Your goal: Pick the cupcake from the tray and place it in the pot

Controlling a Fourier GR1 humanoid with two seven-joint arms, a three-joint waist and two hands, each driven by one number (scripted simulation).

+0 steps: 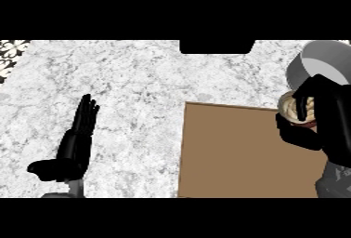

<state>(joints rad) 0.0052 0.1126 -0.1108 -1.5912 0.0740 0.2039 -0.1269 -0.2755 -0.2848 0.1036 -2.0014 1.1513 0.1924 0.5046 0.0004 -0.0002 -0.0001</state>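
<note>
I am holding the cupcake (295, 108) in my right hand (312, 122), with my fingers (303, 95) curling round its pale swirled top and my thumb closing in from below, so only part of the cake is showing between them. The cupcake is lifted off the tray (240, 153) and is sitting just past the tray's far right corner, right beside the pot (312, 62). It is overlapping the pot's lower wall as I look down, but it is not inside the pot; whether it is touching the wall I cannot tell. The pot is grey outside and white inside, standing on the bench (137, 79) beyond the tray's right end and cut off by the edge of my view.

The tray is a flat brown board lying on the speckled white bench, running toward me from the pot.

My left hand (74, 144) is resting well to the left of the tray, over the bench, with its fingers straight and pointing away from me and holding nothing.
</note>
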